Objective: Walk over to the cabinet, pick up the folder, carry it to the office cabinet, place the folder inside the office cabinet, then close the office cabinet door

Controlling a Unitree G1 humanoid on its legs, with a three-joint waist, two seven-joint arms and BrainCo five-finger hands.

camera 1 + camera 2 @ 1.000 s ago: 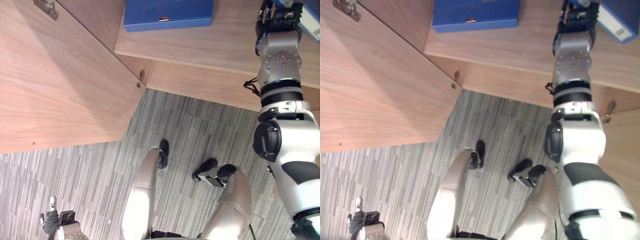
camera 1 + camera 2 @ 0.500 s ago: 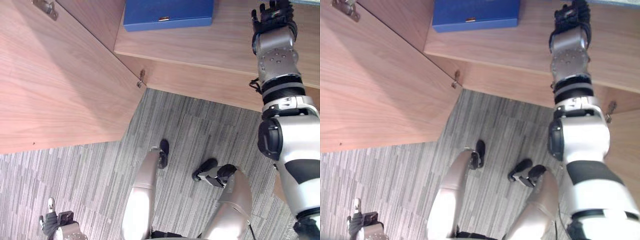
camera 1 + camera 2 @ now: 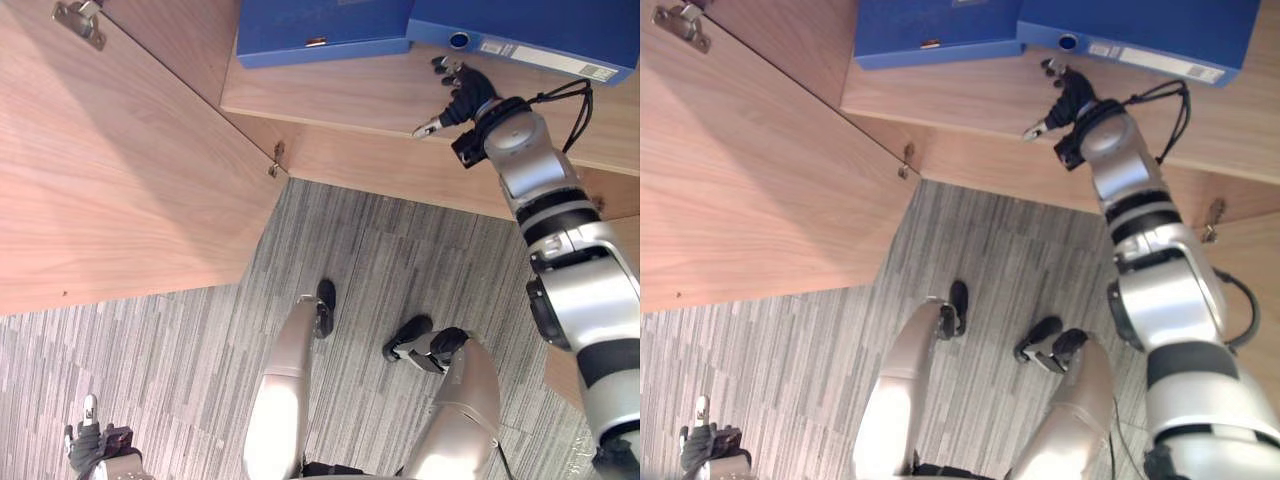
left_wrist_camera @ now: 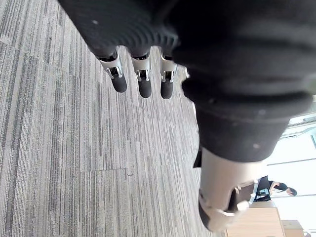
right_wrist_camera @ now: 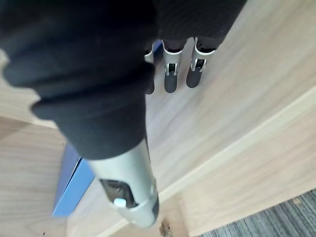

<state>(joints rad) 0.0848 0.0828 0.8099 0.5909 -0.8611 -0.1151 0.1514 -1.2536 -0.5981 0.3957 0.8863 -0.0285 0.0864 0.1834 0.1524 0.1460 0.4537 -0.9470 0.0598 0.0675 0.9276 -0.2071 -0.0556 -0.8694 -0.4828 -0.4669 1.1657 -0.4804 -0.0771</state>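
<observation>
Low at seven o'clock, my left hand (image 3: 88, 447) hangs over the carpet (image 3: 400, 260), fingers straight and empty. My right hand (image 3: 462, 92) reaches up at one o'clock over the cabinet shelf (image 3: 380, 95), fingers loose, gripping nothing; my right wrist view shows them straight above bare wood. Past the fingertips, the folder (image 3: 530, 25) lies on that shelf, just beside a second blue folder (image 3: 320, 25) at twelve. The cabinet door (image 3: 120, 170) stands open at ten.

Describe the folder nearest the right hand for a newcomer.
The wooden cabinet shelf holds two blue folders. The labelled folder lies just beyond the right hand. A round hole and white label mark its spine, which the other folder lacks.
</observation>
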